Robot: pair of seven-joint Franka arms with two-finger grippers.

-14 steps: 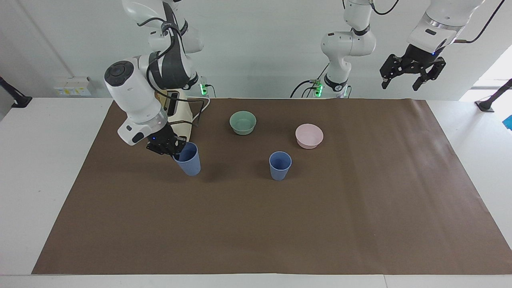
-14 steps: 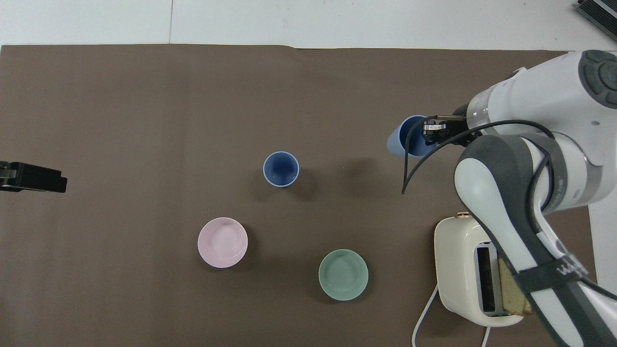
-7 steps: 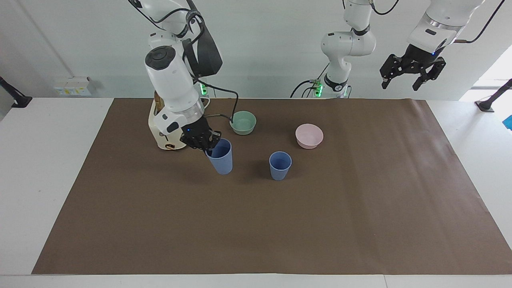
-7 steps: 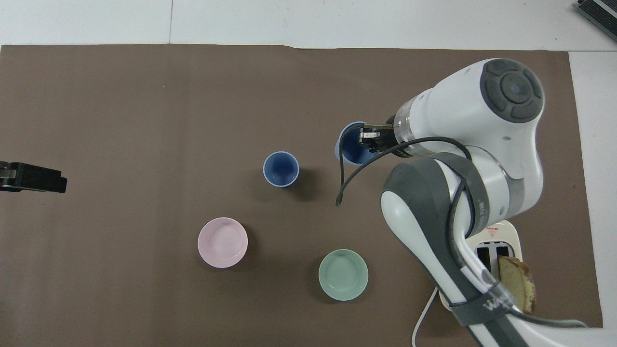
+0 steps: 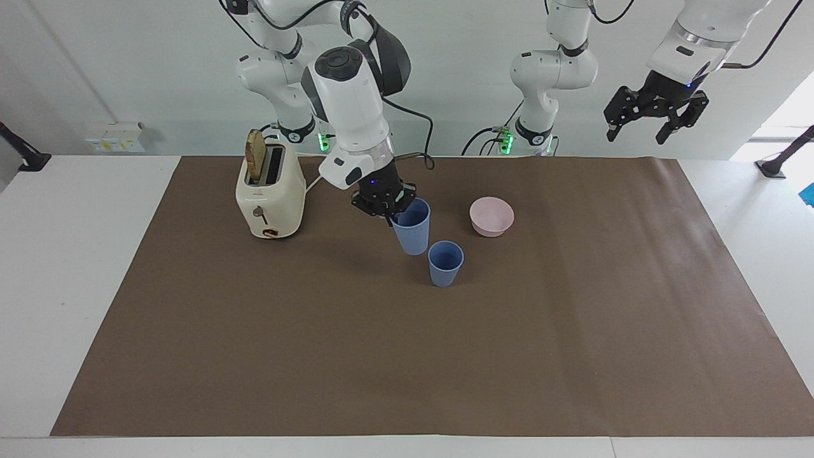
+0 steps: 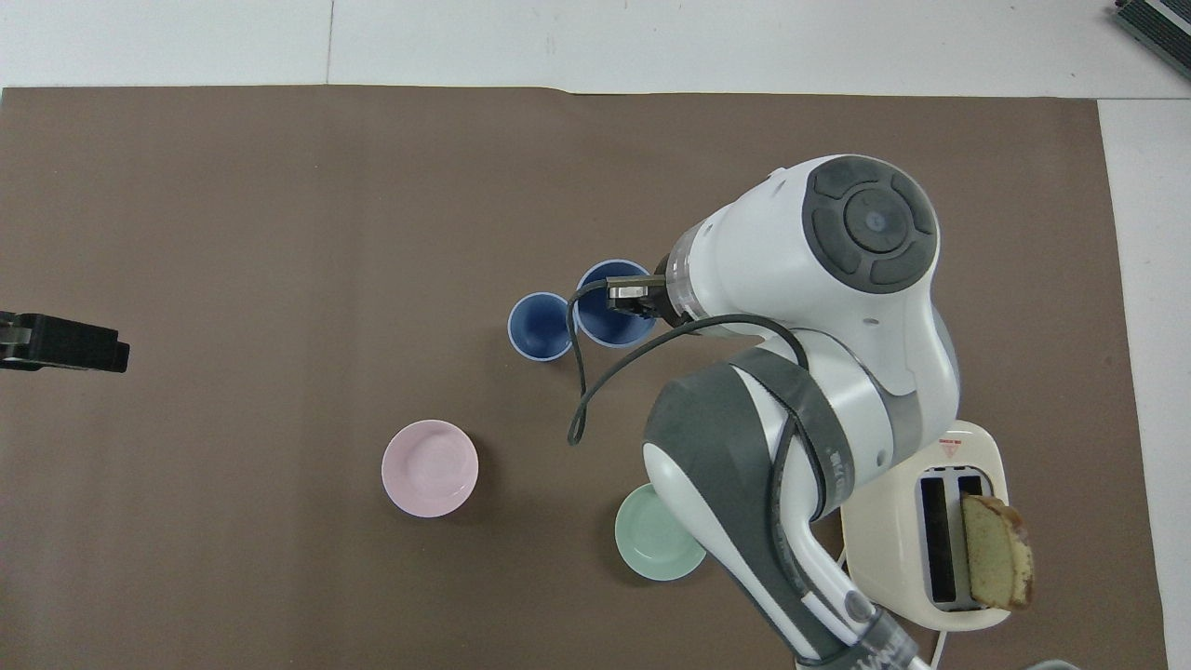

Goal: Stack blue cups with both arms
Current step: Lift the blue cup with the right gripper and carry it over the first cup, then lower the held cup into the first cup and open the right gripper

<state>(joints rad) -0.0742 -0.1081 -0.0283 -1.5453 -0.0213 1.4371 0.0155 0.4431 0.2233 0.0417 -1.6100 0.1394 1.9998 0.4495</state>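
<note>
One blue cup (image 5: 445, 263) stands upright on the brown mat (image 5: 407, 356); it also shows in the overhead view (image 6: 539, 327). My right gripper (image 5: 393, 211) is shut on the rim of the second blue cup (image 5: 412, 230) and holds it slightly tilted in the air, just beside the standing cup toward the right arm's end. In the overhead view the held cup (image 6: 603, 321) sits rim to rim with the standing one, under the right gripper (image 6: 630, 296). My left gripper (image 5: 655, 121) waits open and empty, high above the left arm's end of the table.
A pink bowl (image 5: 491, 216) sits nearer to the robots than the standing cup. A mint-green bowl (image 6: 651, 551) is partly covered by the right arm. A cream toaster (image 5: 270, 194) with a bread slice stands at the right arm's end.
My right gripper has carried the held cup from near the toaster across the mat to beside the standing cup. The left arm has not moved.
</note>
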